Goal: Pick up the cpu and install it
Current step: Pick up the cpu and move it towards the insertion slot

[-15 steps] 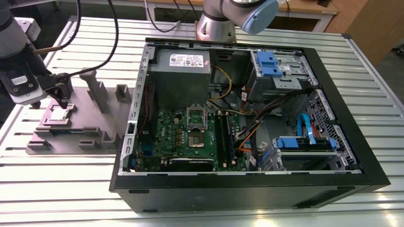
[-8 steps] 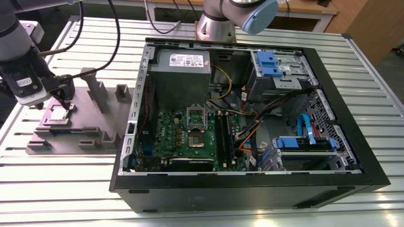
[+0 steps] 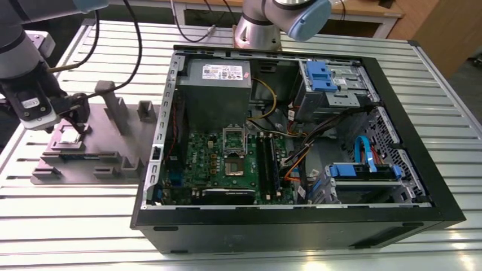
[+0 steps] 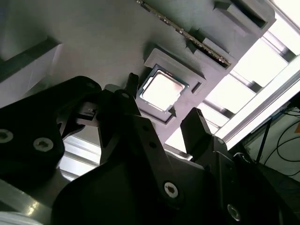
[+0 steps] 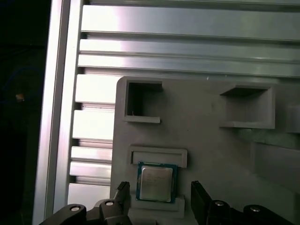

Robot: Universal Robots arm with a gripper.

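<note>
The cpu point(image 3: 70, 138), a small square chip with a shiny metal top, lies flat in a recess of the grey fixture tray point(image 3: 105, 155) at the exterior view's left. My gripper point(image 3: 75, 119) hovers just over it. In both wrist views the cpu point(image 4: 161, 89) point(image 5: 156, 182) sits between my two black fingers point(image 4: 194, 129) point(image 5: 198, 194). The gripper point(image 4: 161, 96) point(image 5: 159, 188) is open, one finger on each side of the chip, with a gap to each. The motherboard socket point(image 3: 235, 165) in the open computer case point(image 3: 301, 220) lies bare with its load plate raised.
Upright posts point(image 3: 113, 104) rise from the fixture tray close to my gripper. The case holds a grey power supply point(image 3: 217, 76), blue drive brackets point(image 3: 320, 76) and loose cables point(image 3: 301, 152). A slatted metal table point(image 3: 75, 226) carries everything. A second arm's base point(image 3: 260, 31) stands behind the case.
</note>
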